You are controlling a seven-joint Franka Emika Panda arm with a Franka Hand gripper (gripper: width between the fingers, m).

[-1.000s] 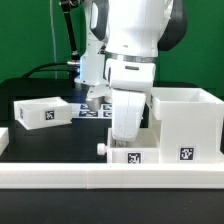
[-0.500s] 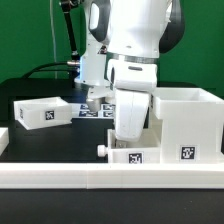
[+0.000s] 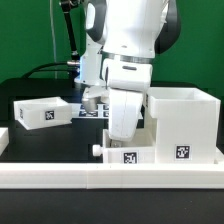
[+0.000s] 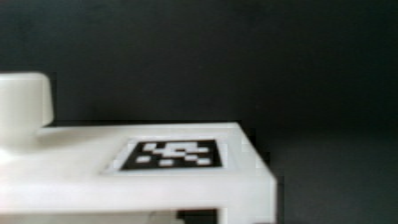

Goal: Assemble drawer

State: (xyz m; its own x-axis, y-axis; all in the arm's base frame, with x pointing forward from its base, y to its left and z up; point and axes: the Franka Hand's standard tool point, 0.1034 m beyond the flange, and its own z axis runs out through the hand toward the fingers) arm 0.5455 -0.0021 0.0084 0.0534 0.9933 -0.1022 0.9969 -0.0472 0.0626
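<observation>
A small white tray (image 3: 128,155) with a tag and a knob (image 3: 97,152) lies at the front, its right end against the large hollow housing (image 3: 185,125). My gripper (image 3: 122,140) reaches down onto this tray and appears shut on it; the hand hides the fingers. In the wrist view the tray (image 4: 175,154) shows close up at the lower left, with its tag and its knob (image 4: 22,100); the fingers do not show there. The second tray (image 3: 40,112) lies apart at the exterior view's left.
Long white border rails (image 3: 110,182) run along the front. The marker board (image 3: 95,110) lies on the black table behind the arm. Cables hang at the back on the exterior view's left.
The hand and the small tray have shifted a little toward the exterior view's left. The housing has shifted slightly left too.
</observation>
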